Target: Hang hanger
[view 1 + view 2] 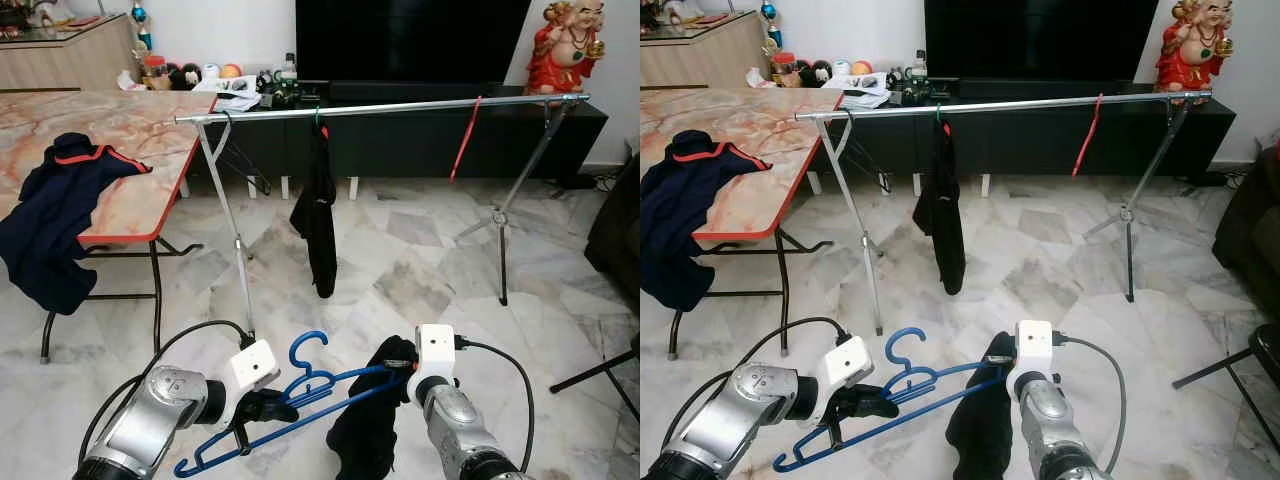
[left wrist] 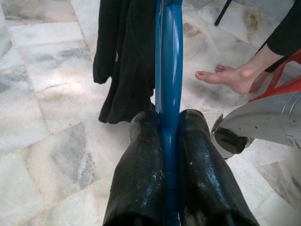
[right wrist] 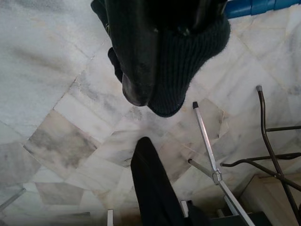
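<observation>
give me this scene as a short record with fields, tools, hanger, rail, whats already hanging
left tool: shut on the blue hanger, low over the marble floor
right tool: shut on the black garment draped on the hanger's other end
clothes rail: ahead, chrome, on tripod legs
on rail: a black garment on a green hook; a red hanger; a dark wire hanger
table: navy garment draped over its edge

Black garment (image 1: 365, 440) runs off the bottom edge, beside the right hand (image 1: 400, 375)
</observation>
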